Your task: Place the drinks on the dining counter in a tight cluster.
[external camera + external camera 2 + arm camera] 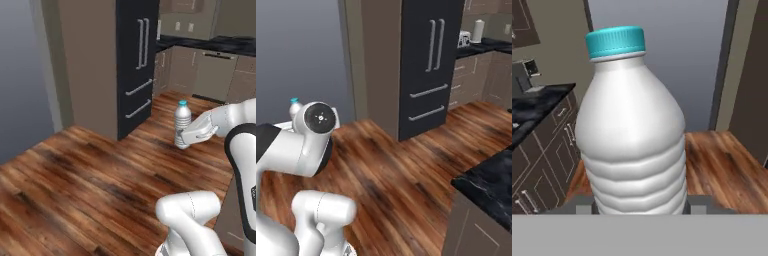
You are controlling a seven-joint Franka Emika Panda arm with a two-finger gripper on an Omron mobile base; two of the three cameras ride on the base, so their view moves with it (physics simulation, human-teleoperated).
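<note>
A small white water bottle [182, 117] with a blue cap is held upright in the air above the wooden floor. My gripper [181, 141] is shut on its lower part. In the hand view the water bottle [632, 135] stands close up between the two fingertips [582, 205]. In the right base view its blue cap [295, 102] and upper part peek out behind the arm's round joint. A black marble slab corner [491, 187] lies at the lower right; I cannot tell whether it is the dining counter.
A tall black fridge [137, 60] stands in a brown wall unit ahead. Behind it runs a black counter [225, 45] over brown cabinets. Wooden floor [90, 175] spreads to the left, up to a grey wall [20, 75].
</note>
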